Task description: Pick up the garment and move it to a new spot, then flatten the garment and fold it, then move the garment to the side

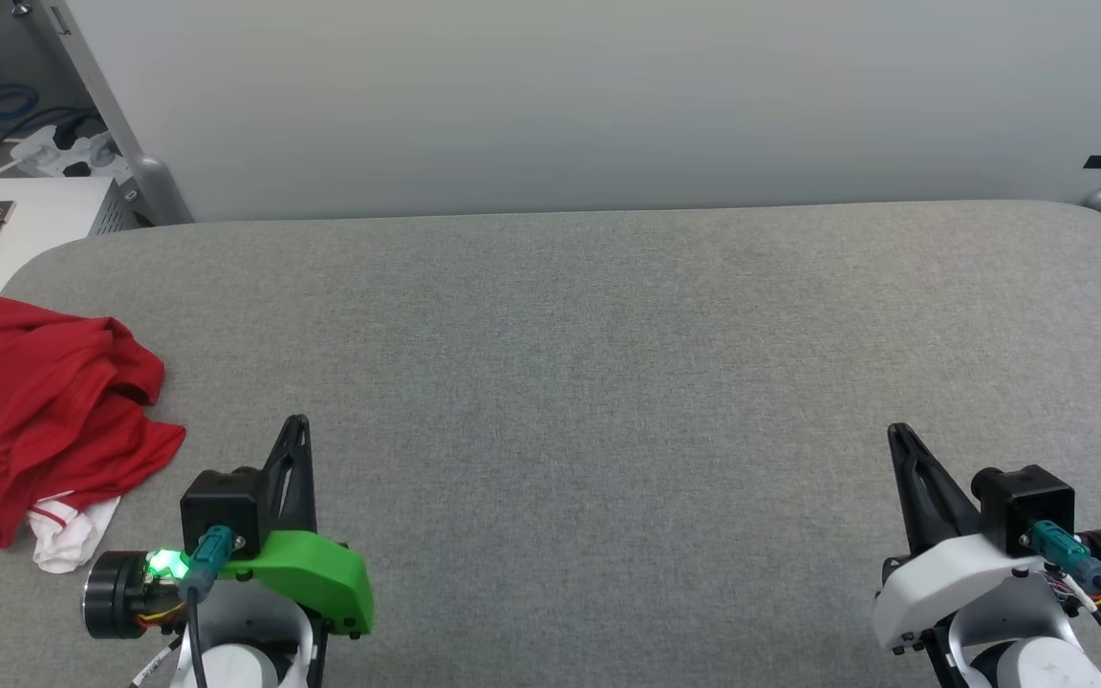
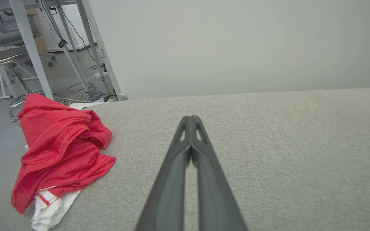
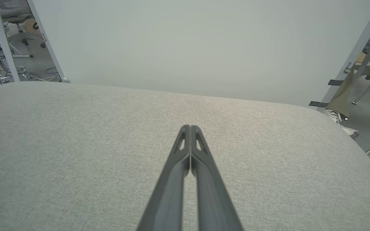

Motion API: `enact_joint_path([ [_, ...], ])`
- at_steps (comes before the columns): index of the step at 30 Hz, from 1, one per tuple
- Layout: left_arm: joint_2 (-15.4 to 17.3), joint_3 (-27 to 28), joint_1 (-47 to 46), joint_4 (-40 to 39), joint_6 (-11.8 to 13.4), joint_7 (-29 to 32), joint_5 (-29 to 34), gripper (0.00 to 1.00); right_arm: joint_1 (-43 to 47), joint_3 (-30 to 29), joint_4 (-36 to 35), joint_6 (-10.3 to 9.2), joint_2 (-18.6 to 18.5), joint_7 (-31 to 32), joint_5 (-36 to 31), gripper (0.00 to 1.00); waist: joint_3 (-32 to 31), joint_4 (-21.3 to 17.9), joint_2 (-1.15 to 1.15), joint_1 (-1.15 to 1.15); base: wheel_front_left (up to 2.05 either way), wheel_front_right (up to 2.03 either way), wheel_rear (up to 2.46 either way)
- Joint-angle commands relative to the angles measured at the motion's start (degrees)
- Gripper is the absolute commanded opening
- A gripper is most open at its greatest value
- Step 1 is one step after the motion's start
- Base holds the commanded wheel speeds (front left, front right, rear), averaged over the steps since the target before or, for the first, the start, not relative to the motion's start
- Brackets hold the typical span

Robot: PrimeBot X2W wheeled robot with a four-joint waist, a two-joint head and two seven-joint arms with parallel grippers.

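**A:** What lies on the grey table (image 1: 608,382)?

**B:** The red shirt (image 1: 53,401). It is a crumpled heap at the left edge of the table, close to the far corner.

**A:** And the claws?

**B:** The left claw (image 1: 297,430) hangs over the table near the shirt, on its right side, and does not touch it. The right claw (image 1: 897,432) is well apart, on the other side. Each has its two fingers pressed together and holds nothing.

**A:** How will the shirt handle?

**B:** I think it is light, soft and limp. It will sag and swing from any pinch. The cloth looks thin and smooth, so one single layer may slip out. It is not fragile.

**A:** Where to take it?

**B:** I would choose the raised red fold (image 2: 75,125) on top of the heap, because it stands up and gives some thickness. The white sleeve (image 2: 51,205) at the near end lies flatter, so it seems harder to pinch. The left claw must open first.
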Motion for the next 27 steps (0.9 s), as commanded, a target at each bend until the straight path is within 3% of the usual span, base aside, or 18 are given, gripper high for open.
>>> enact_joint_path([
  [1, -0.34, -0.05, 0.93, -0.09, 0.20, -0.04, 0.55, 0.00, 0.38, -0.06, -0.19, -0.09, 0.11, 0.17, -0.55, 0.00, 0.00, 0.00, 0.00, 0.00, 0.00, 0.00, 0.00],
  [16, -0.34, -0.05, 0.93, -0.09, 0.20, -0.04, 0.55, 0.00, 0.38, -0.06, -0.19, -0.09, 0.11, 0.17, -0.55, 0.00, 0.00, 0.00, 0.00, 0.00, 0.00, 0.00, 0.00],
  [17, 0.00, -0.01, 0.00, 0.00, 0.00, 0.00, 0.00, 1.00, 0.00, 0.00, 0.00, 0.00, 0.00, 0.00, 0.00, 1.00, 0.00, 0.00, 0.00, 0.00, 0.00, 0.00, 0.00],
  [27, 0.00, 0.01, 0.01, 0.61, -0.03, -0.88, -0.97, 1.00, 0.04, -0.26, 0.41, -0.01, 0.01, -0.87, 0.74, 1.00, 0.09, -0.01, 0.00, 0.00, 0.00, 0.00, 0.00],
])
